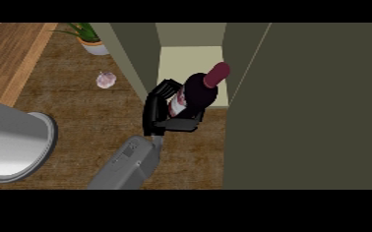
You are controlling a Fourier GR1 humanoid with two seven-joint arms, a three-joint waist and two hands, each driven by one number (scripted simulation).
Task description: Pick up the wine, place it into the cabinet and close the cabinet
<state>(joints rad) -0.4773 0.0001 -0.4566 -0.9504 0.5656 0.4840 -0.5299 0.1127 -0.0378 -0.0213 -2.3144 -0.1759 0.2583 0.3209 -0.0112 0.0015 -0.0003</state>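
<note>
While left robot hand [161, 109] curls fingers round wine [198, 92], bottle sits tilted at mouth of cabinet [190, 59], red cap aimed inside, likely so it can slide onto pale shelf. Bottle is over shelf's front edge, looks not set down yet. Cabinet open, nothing else seen inside. Big green panel [305, 103] at right, likely door, needs shutting after. Right robot hand not seen. On worktop [80, 113]: small pink lump [106, 80] and potted plant [88, 37], both well apart from wine
</note>
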